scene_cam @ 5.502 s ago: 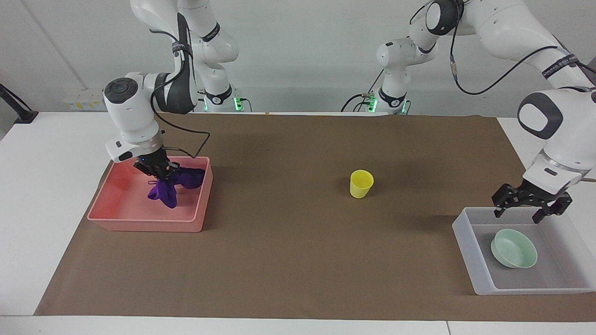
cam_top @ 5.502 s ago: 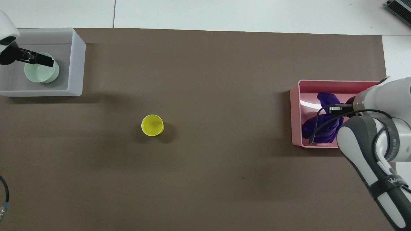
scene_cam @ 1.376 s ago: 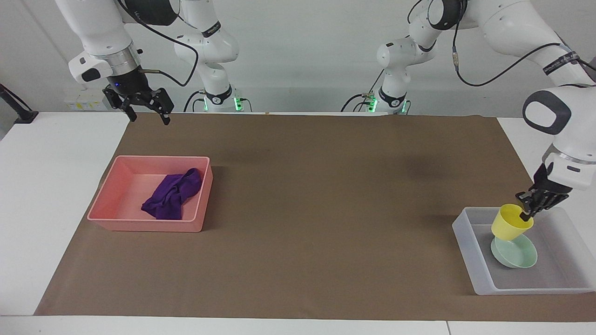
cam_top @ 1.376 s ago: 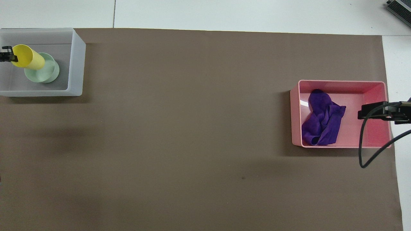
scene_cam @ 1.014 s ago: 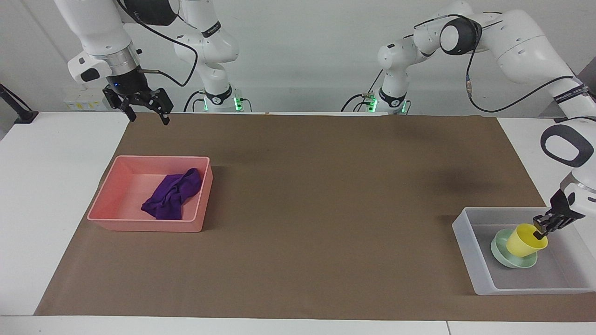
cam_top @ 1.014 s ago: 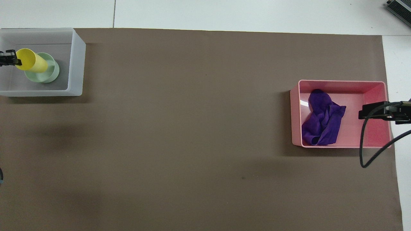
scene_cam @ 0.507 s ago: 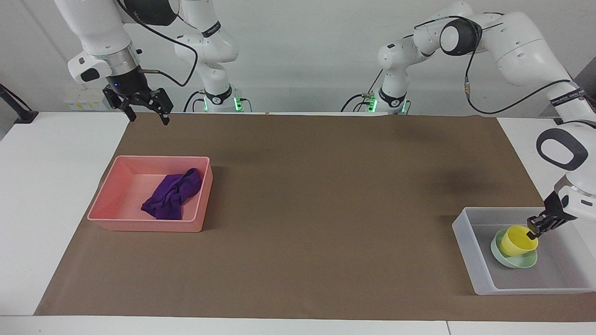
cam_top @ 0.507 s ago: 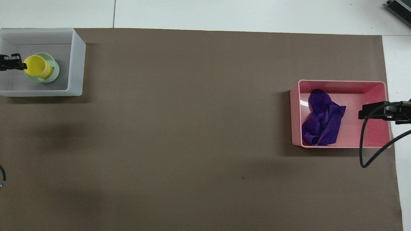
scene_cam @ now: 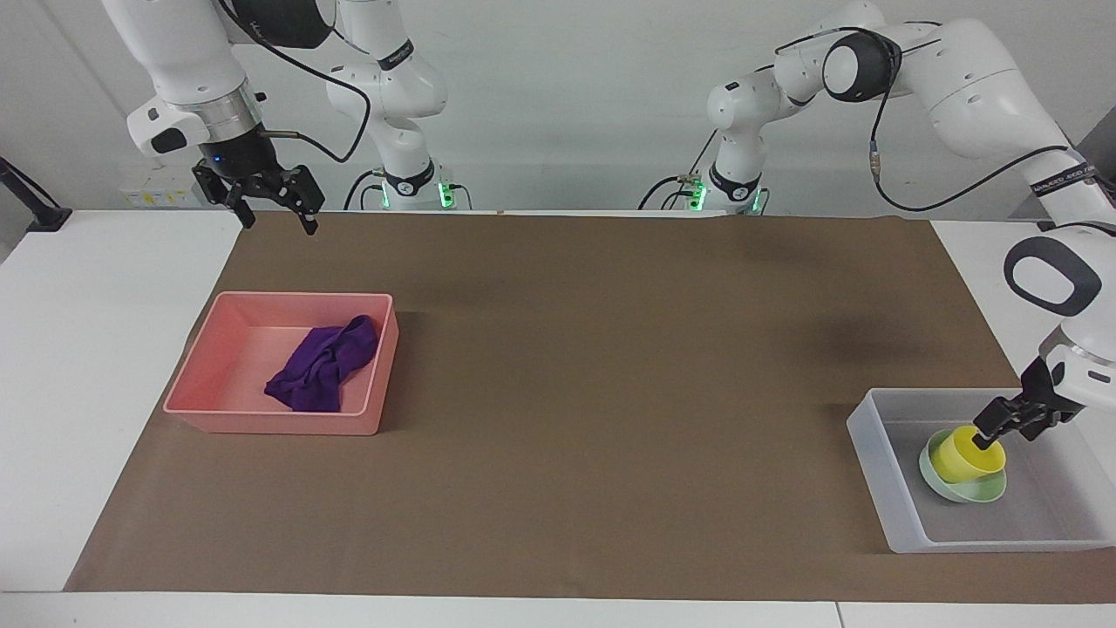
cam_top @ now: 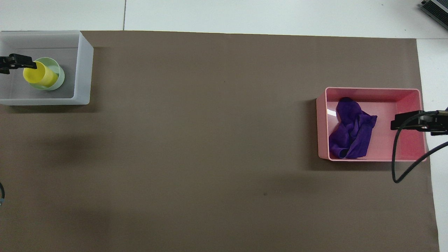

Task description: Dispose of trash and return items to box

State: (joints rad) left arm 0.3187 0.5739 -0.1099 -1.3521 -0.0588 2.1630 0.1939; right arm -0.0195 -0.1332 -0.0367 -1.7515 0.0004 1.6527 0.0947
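End effectors first: my left end effector [scene_cam: 1003, 425] hangs low inside the box [scene_cam: 885, 484], fingers spread at the cup's [scene_cam: 963, 453] rim, gripping nothing. Cup sits tilted in the bowl [scene_cam: 959, 490]. My right end effector [scene_cam: 272, 202] waits raised, fingers spread, over the pink tray [scene_cam: 279, 419] holding the purple cloth [scene_cam: 323, 366].

A brown paper sheet [scene_cam: 567, 392] covers most of the white table [scene_cam: 78, 392]. A pink rectangular plastic tray [scene_cam: 205, 384] sits at the sheet's 9 o'clock side in the facing view.
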